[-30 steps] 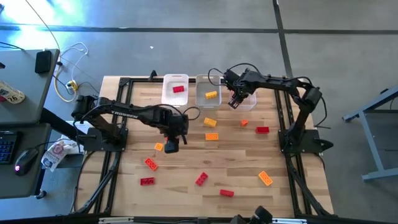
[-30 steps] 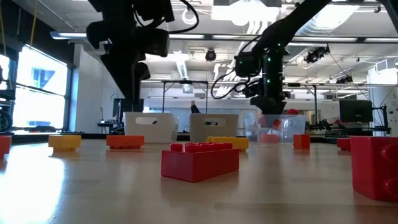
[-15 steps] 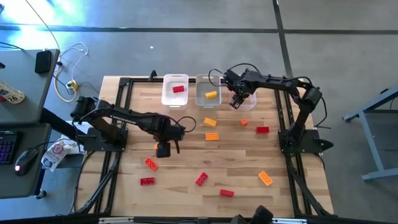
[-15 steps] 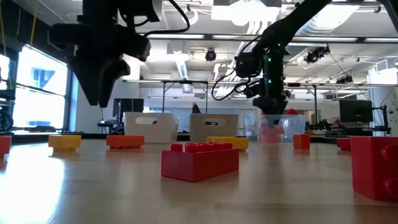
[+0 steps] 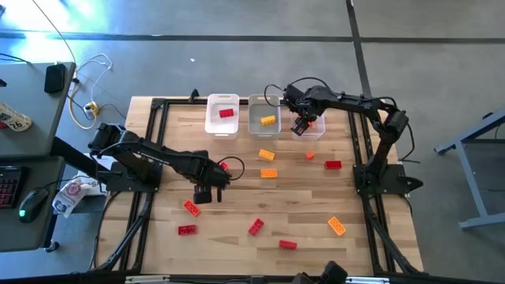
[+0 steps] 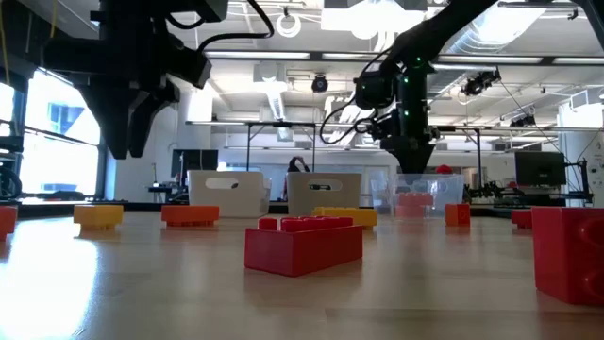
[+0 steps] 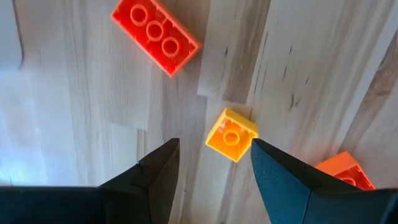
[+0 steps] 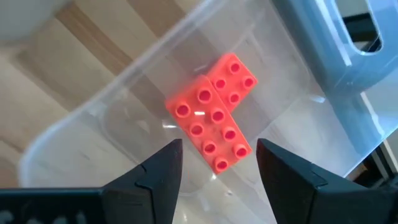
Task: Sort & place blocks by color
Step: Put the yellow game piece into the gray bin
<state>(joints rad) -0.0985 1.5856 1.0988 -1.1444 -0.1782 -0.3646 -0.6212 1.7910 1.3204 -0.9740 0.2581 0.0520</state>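
Note:
Red, orange-red and yellow-orange blocks lie flat and scattered on the table (image 5: 237,134). My left gripper (image 5: 206,193) hangs open over the left-middle of the table. In the left wrist view its fingers stand either side of a small yellow-orange block (image 7: 231,134), above it and clear of it. An orange-red block (image 7: 157,36) lies close by. My right gripper (image 5: 301,126) is open above the right bin (image 5: 314,130). Two orange-red blocks (image 8: 214,112) lie side by side on that bin's floor.
Three bins stand in a row at the far edge: the left bin (image 5: 222,115) holds a red block, the middle bin (image 5: 265,117) a yellow one. Loose blocks lie at mid-table (image 5: 268,173) and near the near edge (image 5: 256,227). Black frame rails run along both sides.
My left gripper has swung toward the table's left and a little toward the near edge, and now stands over the small yellow-orange block. My right gripper has stayed over the right bin.

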